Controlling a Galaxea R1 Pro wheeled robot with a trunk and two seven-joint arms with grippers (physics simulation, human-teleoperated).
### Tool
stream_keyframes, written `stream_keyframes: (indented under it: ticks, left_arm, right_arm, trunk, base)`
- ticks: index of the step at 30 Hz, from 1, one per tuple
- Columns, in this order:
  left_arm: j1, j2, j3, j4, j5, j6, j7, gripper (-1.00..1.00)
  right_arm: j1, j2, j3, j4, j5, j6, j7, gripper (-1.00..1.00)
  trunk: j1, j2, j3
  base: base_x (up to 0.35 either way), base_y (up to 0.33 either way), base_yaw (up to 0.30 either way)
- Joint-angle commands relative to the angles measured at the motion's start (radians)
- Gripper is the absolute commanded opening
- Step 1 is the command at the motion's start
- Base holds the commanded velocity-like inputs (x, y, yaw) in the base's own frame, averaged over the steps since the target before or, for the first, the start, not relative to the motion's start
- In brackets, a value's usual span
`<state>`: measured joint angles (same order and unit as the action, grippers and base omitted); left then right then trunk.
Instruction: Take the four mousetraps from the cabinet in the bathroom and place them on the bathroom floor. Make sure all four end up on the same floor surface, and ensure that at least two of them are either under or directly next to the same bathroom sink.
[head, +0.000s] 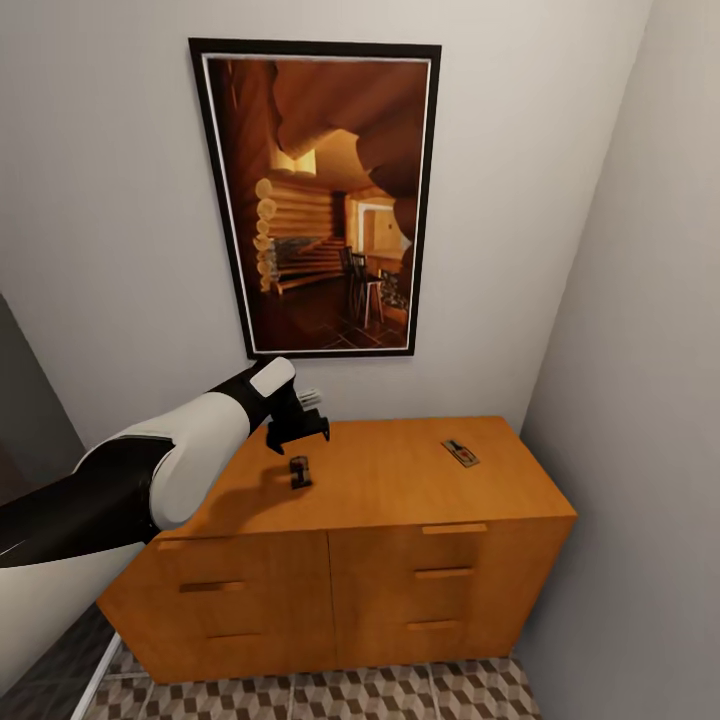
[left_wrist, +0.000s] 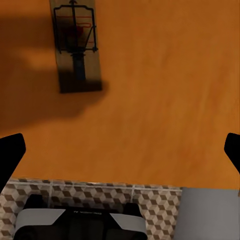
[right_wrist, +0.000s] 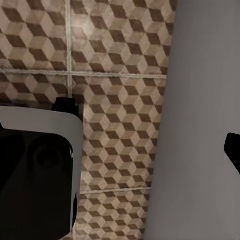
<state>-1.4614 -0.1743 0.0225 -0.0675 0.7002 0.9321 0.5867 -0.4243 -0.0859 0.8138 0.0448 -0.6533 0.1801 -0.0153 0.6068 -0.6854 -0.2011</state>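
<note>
I have the left end effector (head: 298, 432) hovering over the left part of the cabinet (head: 400, 480) top, fingers spread wide, nothing between them. One mousetrap (head: 300, 472) sits on the top just below it, apart from the fingers; the left wrist view shows it dark with wire parts (left_wrist: 77, 47). A second mousetrap (head: 460, 453) lies flat near the right rear corner. Right end effector: both fingertips show over the bathroom floor (right_wrist: 115, 75), spread wide.
</note>
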Motion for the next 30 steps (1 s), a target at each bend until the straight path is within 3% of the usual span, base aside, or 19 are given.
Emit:
stream_keyframes:
  ticks: [1,30]
  left_arm:
    - [0.000,0.000,0.002,-0.002,0.007,0.002,0.014,1.00]
    - [0.000,0.000,-0.002,0.004,0.006,0.003,0.041,1.00]
  right_arm:
    - [-0.001,0.000,0.008,0.000,-0.008,0.004,-0.002,1.00]
    - [-0.001,0.000,0.008,-0.001,-0.011,0.003,-0.001,1.00]
  trunk:
    - [0.004,-0.009,-0.005]
    - [0.115,-0.212,-0.096]
  base:
    - [0.000,0.000,0.000]
    - [0.000,0.000,0.000]
